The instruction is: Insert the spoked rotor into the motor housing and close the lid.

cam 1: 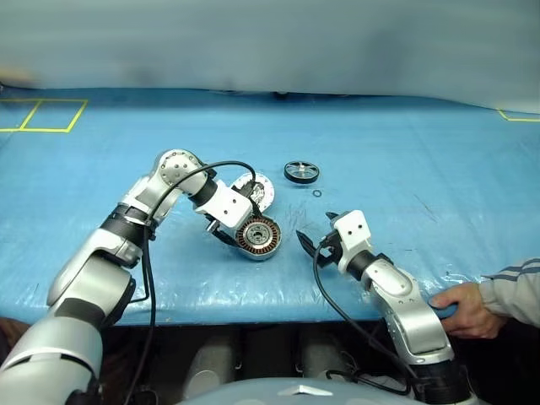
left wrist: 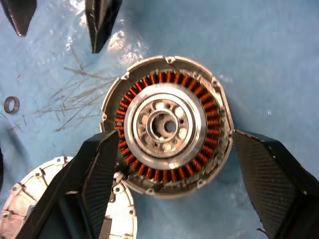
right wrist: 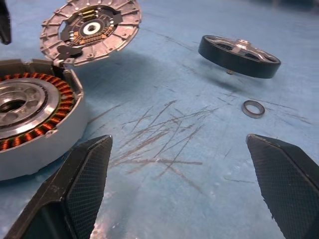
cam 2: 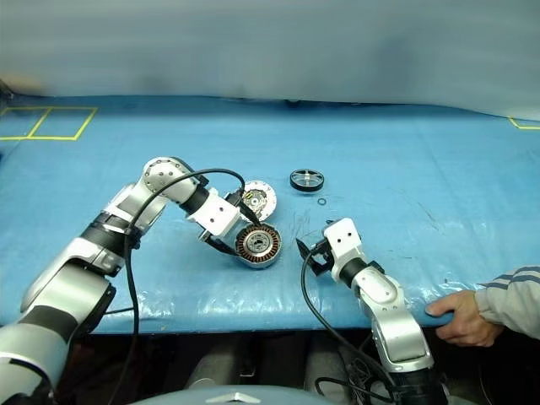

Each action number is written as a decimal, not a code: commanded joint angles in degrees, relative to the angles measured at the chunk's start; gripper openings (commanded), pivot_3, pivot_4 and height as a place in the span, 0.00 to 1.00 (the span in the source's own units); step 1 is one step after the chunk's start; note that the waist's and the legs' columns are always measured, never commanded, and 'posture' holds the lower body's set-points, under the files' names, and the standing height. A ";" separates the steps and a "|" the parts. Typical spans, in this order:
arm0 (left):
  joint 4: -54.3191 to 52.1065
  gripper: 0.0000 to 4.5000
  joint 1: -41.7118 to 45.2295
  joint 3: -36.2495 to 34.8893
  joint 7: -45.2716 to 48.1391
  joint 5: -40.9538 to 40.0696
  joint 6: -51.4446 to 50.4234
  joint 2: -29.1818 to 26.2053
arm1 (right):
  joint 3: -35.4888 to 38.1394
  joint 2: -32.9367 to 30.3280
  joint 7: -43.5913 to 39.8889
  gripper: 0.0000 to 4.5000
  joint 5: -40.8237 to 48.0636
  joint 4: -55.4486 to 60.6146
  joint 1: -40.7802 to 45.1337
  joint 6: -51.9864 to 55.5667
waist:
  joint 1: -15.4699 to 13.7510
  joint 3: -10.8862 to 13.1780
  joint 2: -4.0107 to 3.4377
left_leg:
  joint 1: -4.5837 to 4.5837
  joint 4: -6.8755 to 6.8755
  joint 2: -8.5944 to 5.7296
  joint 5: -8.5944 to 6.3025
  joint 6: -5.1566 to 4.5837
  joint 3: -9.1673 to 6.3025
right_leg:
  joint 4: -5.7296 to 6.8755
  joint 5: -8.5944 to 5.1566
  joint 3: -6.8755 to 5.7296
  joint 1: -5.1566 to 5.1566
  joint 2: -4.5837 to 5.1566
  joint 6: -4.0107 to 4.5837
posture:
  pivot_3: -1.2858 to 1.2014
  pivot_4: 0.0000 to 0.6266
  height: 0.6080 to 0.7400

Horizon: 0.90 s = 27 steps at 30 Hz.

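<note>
**Motor bits spread out on the blue mat, both grippers wide open**

Closest to the camera is a person's hand, resting on the near edge of the blue table at the far right, striped sleeve behind it. Just left of that comes the right gripper, pointing left and a bit away across the mat, jaws spread wide with nothing in them. From its wrist view, the fingers stand over bare, scratched mat, with the housing off to one side.

Left gripper is reaching in from the left and angled down over the motor housing. Its jaws are released too: in the left wrist view they straddle the housing, one finger overlapping its rim, the other just off the opposite edge. Whether that first finger actually touches the rim, I can't tell. So not clamped on it, as far as I can see.

That housing sits near the middle of the table, copper windings up, silver centre showing and no rotor in it. Behind it, touching or nearly touching its far edge, is the lid, which looks tilted and propped up against the housing rim.

Farther back and to the right, well apart from both, lies the spoked rotor, tilted on the mat. A tiny o-ring sits just on the near-right side of it.
</note>
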State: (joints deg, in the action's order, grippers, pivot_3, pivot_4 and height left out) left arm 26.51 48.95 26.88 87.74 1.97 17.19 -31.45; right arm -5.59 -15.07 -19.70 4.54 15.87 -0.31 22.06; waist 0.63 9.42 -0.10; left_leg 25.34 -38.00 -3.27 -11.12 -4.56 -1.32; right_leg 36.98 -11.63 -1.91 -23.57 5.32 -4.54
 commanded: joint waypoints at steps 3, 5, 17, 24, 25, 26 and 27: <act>-9.80 0.85 -8.08 -7.74 -11.70 -3.75 -14.64 1.46 | 2.01 3.24 4.60 1.00 -0.10 -4.78 5.02 2.42 | 0.02 -0.01 -0.02 | -0.14 0.06 0.00 0.02 0.03 0.01 | 0.01 -0.03 0.09 0.09 -0.01 0.02 | 0.52 0.24 1.00; -12.17 0.85 -11.02 -9.58 -15.09 -4.47 -17.33 2.23 | 2.10 3.82 4.98 1.00 0.03 -5.85 6.17 3.07 | -0.04 -0.01 -0.02 | -0.23 0.14 0.00 0.02 0.03 0.03 | 0.00 -0.01 0.17 0.13 -0.01 0.06 | 0.52 0.24 1.00; -23.73 0.85 -30.41 -19.51 -34.82 -7.05 -21.49 4.43 | 5.49 4.77 5.16 1.00 1.58 -18.88 14.18 2.45 | -0.02 -0.02 -0.04 | -0.54 0.58 0.00 0.09 0.21 0.19 | -0.03 -0.02 0.39 0.13 -0.01 0.58 | 0.52 0.24 1.00; -27.64 0.85 -40.12 -22.46 -45.65 -5.92 -17.25 7.52 | 5.12 5.23 3.50 1.00 1.47 -24.89 17.40 -0.14 | 0.09 -0.04 -0.07 | -0.65 0.80 0.00 0.11 0.28 0.25 | -0.05 -0.02 0.42 0.10 0.09 0.75 | 0.52 0.24 1.00; -27.66 0.85 -40.94 -22.67 -46.32 -6.02 -16.99 7.60 | 5.06 5.34 3.36 1.00 1.33 -26.06 18.03 -0.71 | 0.08 -0.04 -0.07 | -0.68 0.83 0.00 0.11 0.29 0.29 | -0.05 -0.03 0.46 0.09 0.12 0.77 | 0.52 0.24 1.00; -27.67 0.85 -41.54 -22.88 -46.79 -6.45 -16.74 7.72 | 5.06 5.47 3.24 1.00 1.23 -27.21 18.66 -1.34 | 0.08 -0.04 -0.07 | -0.68 0.83 0.00 0.11 0.30 0.27 | -0.05 -0.02 0.45 0.08 0.13 0.80 | 0.52 0.24 1.00; -27.75 0.85 -42.04 -23.10 -47.09 -7.17 -16.81 7.94 | 5.12 5.58 3.12 1.00 1.19 -28.39 19.32 -1.94 | 0.06 -0.04 -0.07 | -0.69 0.83 0.01 0.12 0.31 0.27 | -0.04 -0.01 0.45 0.07 0.12 0.85 | 0.52 0.24 1.00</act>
State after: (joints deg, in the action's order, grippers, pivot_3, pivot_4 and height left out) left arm 1.06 6.93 5.28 41.77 -4.67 -0.87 -23.66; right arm -0.66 -9.88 -16.22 5.35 -11.55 17.78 21.63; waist 0.68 9.38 -0.17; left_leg 24.65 -37.16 -3.25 -10.99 -4.23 -1.07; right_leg 36.94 -11.63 -1.48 -23.49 5.44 -3.67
